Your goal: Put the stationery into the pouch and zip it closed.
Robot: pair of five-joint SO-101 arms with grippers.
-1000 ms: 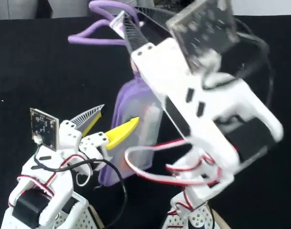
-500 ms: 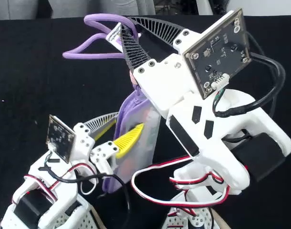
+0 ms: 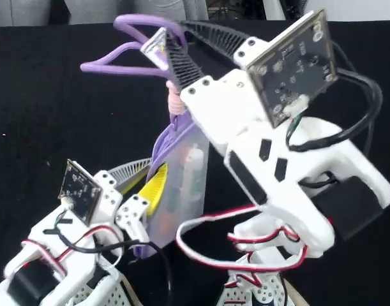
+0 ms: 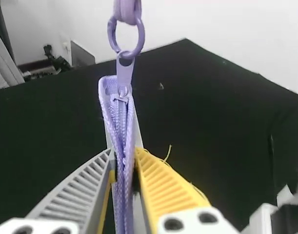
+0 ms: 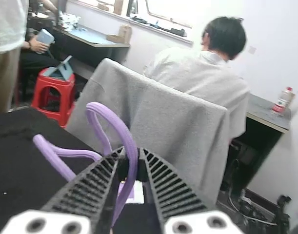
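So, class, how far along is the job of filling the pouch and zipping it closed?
Done: stationery shows through the clear pouch. In hand: the left gripper clamps the zipped edge and the right gripper grips the purple strap, with the pouch hanging between them. The zip pull sits at the edge's far end with teeth closed behind it, so it looks shut or nearly. Left: probably letting go with the left gripper.

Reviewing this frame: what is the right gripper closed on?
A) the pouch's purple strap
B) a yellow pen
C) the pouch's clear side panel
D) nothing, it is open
A: in the right wrist view the purple strap runs down into the right gripper and is pinched there.
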